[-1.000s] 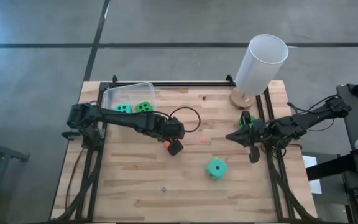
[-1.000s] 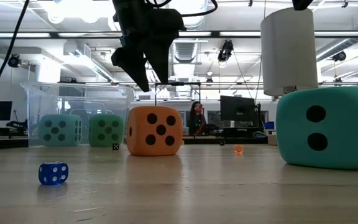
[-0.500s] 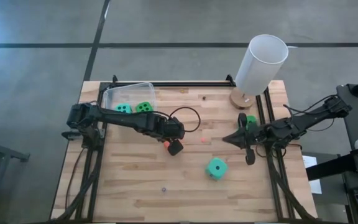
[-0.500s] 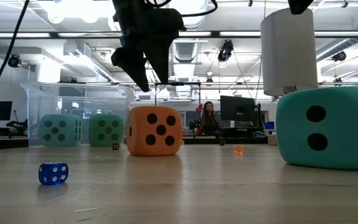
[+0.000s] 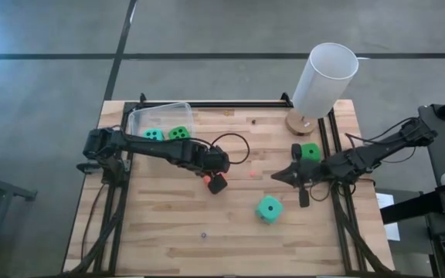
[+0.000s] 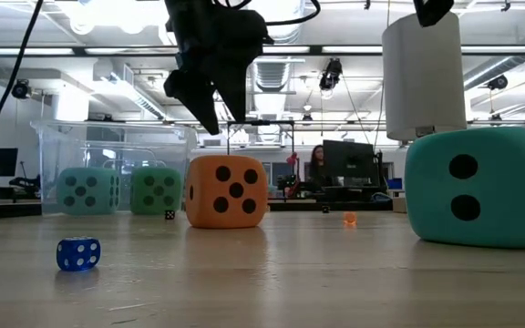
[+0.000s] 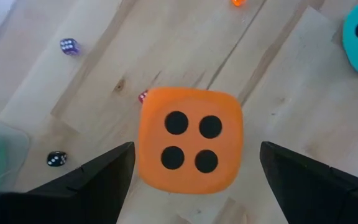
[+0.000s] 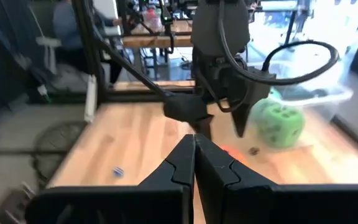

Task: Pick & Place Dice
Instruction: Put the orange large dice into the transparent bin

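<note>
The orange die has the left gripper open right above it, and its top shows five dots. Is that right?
Not quite. The left wrist view shows four dots, not five, on top of the orange die. The rest holds: the left gripper hangs open right above it.

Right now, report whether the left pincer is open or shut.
Open: the left pincer hangs over the orange die, fingers spread to either side, not touching it.

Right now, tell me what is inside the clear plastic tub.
The tub holds two dice: a teal one and a green one. The left arm crosses the tub's near edge, so anything beneath it is hidden.
</note>
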Controlling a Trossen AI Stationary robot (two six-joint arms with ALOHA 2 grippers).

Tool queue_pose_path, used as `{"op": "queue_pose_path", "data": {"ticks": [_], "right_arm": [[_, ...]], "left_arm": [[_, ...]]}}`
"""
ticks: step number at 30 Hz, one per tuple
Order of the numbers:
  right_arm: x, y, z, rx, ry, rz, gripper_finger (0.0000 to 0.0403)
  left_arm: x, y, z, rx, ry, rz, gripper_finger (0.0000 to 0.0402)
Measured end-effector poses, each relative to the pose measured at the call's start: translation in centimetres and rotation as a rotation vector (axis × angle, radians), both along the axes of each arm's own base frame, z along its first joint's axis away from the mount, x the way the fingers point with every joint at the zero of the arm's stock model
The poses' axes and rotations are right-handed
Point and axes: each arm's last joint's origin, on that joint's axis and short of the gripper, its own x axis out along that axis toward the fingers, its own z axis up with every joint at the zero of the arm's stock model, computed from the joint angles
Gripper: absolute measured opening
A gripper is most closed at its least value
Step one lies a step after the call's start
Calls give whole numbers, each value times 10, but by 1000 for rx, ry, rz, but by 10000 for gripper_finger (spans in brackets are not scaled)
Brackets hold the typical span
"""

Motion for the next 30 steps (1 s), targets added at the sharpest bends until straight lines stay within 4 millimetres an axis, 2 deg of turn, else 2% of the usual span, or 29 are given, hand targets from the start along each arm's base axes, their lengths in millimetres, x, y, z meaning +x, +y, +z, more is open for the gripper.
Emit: {"op": "queue_pose_path", "data": {"ticks": [3,7,14,22,30], "right_arm": [[3,1,-1,-96,-2,15,8],[-1,-1,3,-65,-18,12,8],[-31,-14,15,-16,-49,5,8],[-62,-27,16,34,-35,11,8],[-76,-32,-2,37,-58,52,8]], "left_arm": [[0,0,0,-5,-1,6,350],[0,0,0,-8,-1,10,353],[0,0,0,-16,-4,29,347],[0,0,0,-16,-4,30,342],[0,0,0,-16,-5,30,346]]}}
